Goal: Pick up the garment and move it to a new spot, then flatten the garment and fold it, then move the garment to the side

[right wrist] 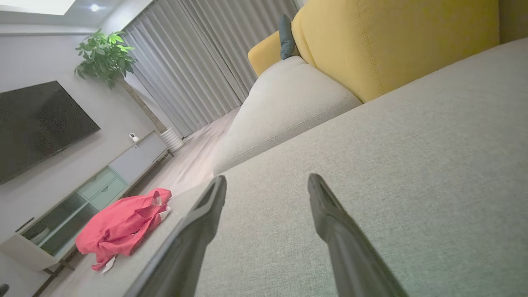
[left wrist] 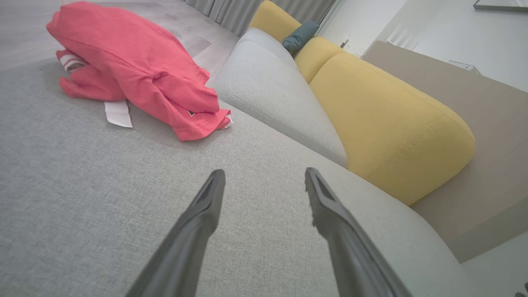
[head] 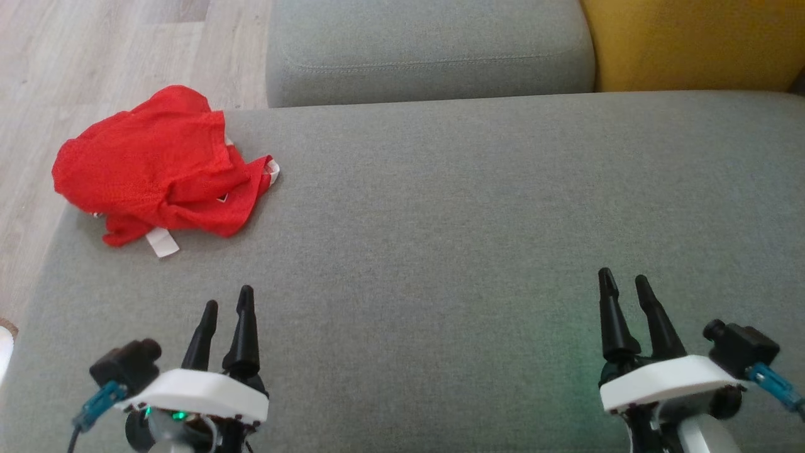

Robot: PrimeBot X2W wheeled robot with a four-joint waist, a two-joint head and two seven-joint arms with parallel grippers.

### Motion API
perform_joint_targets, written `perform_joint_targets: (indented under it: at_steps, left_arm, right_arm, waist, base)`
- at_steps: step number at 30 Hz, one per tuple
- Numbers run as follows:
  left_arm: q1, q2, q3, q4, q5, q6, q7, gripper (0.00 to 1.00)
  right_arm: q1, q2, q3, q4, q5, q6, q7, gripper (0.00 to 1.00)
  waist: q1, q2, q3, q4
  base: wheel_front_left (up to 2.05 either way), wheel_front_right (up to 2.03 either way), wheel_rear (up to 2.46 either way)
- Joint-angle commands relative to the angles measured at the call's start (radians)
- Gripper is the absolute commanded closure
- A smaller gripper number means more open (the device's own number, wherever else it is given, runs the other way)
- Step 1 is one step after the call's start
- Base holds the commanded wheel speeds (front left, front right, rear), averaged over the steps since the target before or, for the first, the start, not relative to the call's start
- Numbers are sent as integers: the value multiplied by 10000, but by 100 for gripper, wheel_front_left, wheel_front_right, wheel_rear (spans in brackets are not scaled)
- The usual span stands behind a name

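Red crumpled cloth garment (head: 160, 179) heaped on the far left corner of the grey woven sofa seat (head: 440, 220), reaching to the seat's left edge beside the pale wood floor (head: 38, 94). Lies ahead and a little to the left of the left gripper (head: 227, 298), well apart from it, with bare cushion between. Stretches broadly left to right across the head view, with the long axis crosswise to those 2 dark fingers. White label (head: 162, 242) at the near hem, closest to the tips. Left gripper spread wide, holding nothing. Right gripper (head: 623, 275) likewise wide and empty, far off across the seat. Judged: left arm much the nearer, so likely the 1 to reach forward first.
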Motion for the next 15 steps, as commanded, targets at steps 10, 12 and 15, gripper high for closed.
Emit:
perform_joint_targets:
  at_steps: [10, 12, 15]
  left_arm:
    - [-130, 146, -88, -472, 1454, 186, -437, 0]
    - [-118, 148, -128, -482, 1692, 211, -496, 0]
    - [-103, 152, -189, -445, 2026, 220, -583, 0]
  right_arm:
    - [-443, -77, 342, -291, -1607, 59, -441, 0]
    - [-450, -78, 355, -303, -1862, 60, -500, 0]
    - [-456, -80, 354, -386, -2185, 62, -588, 0]
  waist:
    - [0, 0, 1, -29]
    - [0, 0, -1, -32]
    - [0, 0, 0, -34]
  base:
    - [0, 0, 0]
    - [0, 0, 0]
    - [0, 0, 0]
